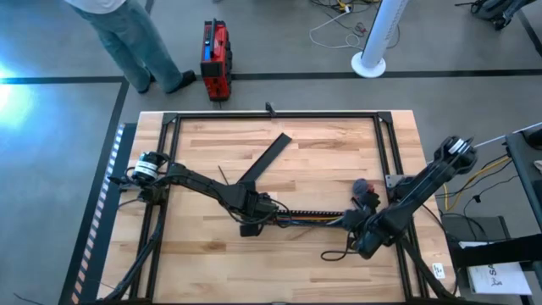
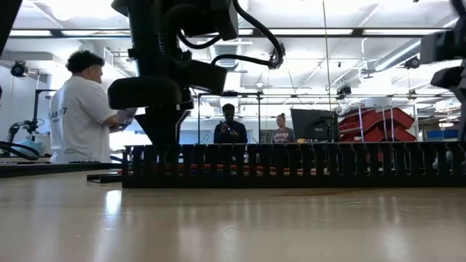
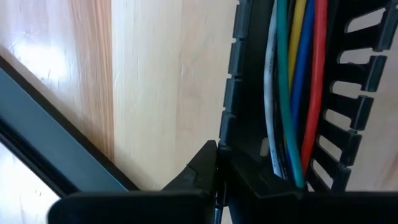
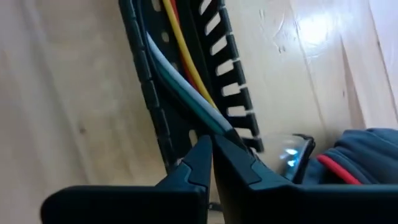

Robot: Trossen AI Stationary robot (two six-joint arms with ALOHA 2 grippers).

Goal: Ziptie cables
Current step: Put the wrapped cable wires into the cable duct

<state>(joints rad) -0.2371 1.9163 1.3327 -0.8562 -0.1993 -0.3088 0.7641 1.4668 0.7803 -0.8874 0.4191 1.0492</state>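
While no writing is legible, both arms' fingers (image 3: 217, 180) (image 4: 211, 163) sit pressed together against the slotted bar (image 1: 313, 214) holding the cables (image 3: 292, 93).

Table (image 1: 322, 161): pale butcher-block wood, smooth, light sheen with glare patches. Slotted channel (image 3: 348, 118): black plastic, matt. Cables (image 3: 297, 81): smooth glossy insulation, looks like plastic, in white, green, yellow, blue, red. Gripper fingers (image 4: 202, 163): dark hard plastic, satin. Frame rail (image 1: 271, 114) round table edge: black, probably painted metal, hard to confirm. Loose bar (image 1: 264, 159): flat black, matt. Grey-blue lump (image 4: 367, 152) beside channel: cloth-like, soft.
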